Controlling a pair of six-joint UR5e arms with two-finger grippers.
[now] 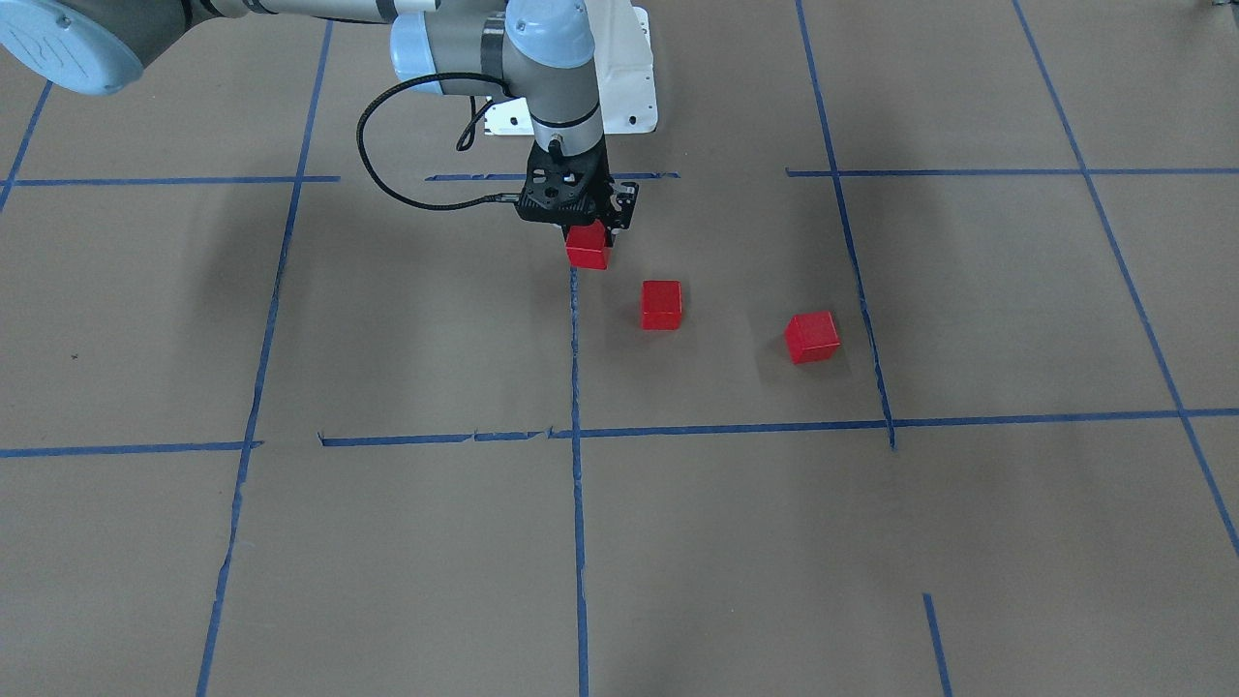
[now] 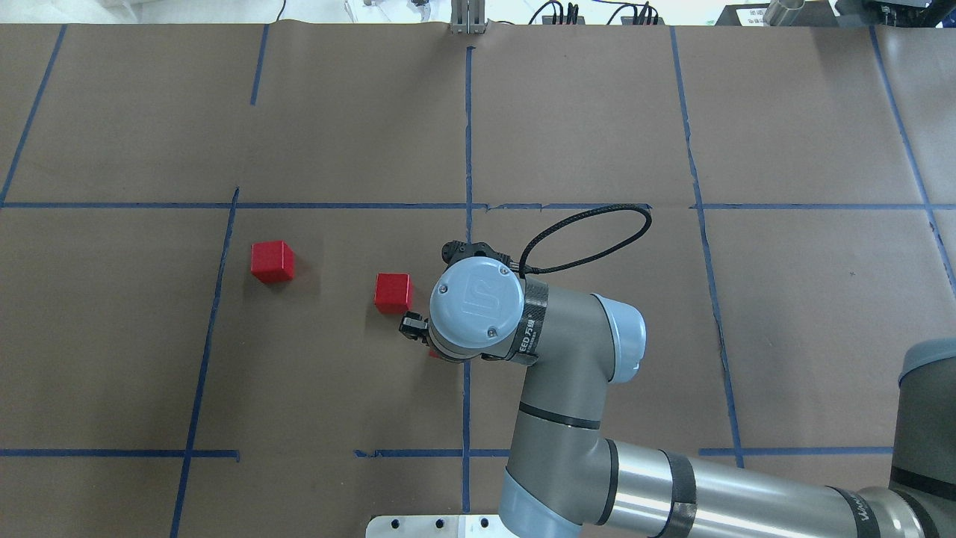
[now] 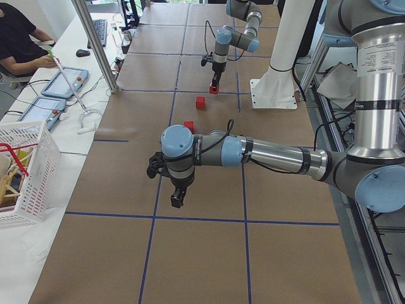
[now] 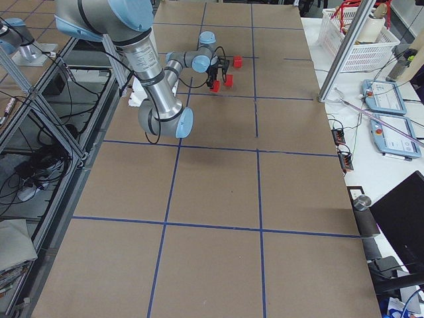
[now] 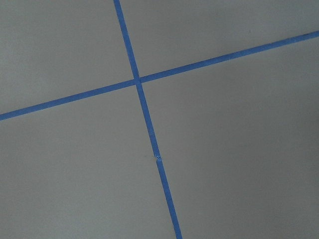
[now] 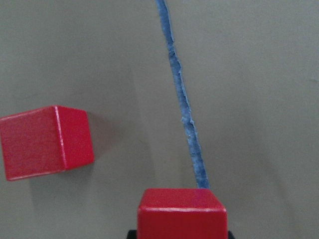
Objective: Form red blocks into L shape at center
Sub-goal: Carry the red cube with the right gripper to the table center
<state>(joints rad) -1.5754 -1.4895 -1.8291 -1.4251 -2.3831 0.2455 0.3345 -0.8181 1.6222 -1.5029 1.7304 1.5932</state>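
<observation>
Three red blocks are in view. My right gripper (image 1: 588, 240) is shut on one red block (image 1: 587, 248) and holds it over the blue centre line, at or just above the paper. That block fills the bottom of the right wrist view (image 6: 182, 211). A second red block (image 1: 661, 305) lies close beside it and also shows in the right wrist view (image 6: 46, 142). The third red block (image 1: 811, 337) lies further out, on my left side (image 2: 272, 261). My left gripper (image 3: 178, 200) hangs over bare paper, far from the blocks. I cannot tell whether it is open or shut.
Brown paper with a blue tape grid (image 1: 577, 426) covers the table. The white robot base plate (image 1: 624, 87) sits behind the right gripper. A white basket (image 3: 22, 171) and tablets stand on a side table, where an operator sits. The left wrist view shows only a tape crossing (image 5: 137, 82).
</observation>
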